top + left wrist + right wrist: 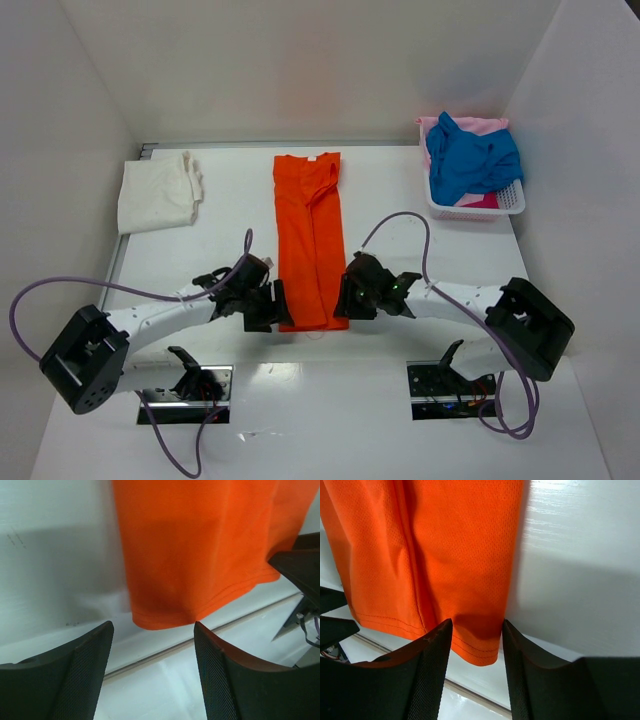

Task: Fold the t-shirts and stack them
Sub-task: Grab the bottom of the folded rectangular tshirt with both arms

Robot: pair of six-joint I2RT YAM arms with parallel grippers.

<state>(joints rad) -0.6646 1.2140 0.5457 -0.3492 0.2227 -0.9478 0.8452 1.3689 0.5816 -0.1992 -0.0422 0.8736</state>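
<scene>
The orange t-shirt lies as a long strip in the middle of the tabletop, with its hem toward the near edge. I think both hem corners should be pinched at the same moment and lifted evenly. The left fingers stand wide apart and touch nothing; the right fingers, less spread, straddle their corner but do not pinch it yet.

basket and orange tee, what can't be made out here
Top view: the blue tee and pink tee hide whatever lies deeper in the basket.
Top view: the left gripper and right gripper cover the orange tee's side edges just above the near hem corners.
Wrist views: the top edge cuts off the orange tee's collar end.
Top view: white tee too small to count folds.
</scene>
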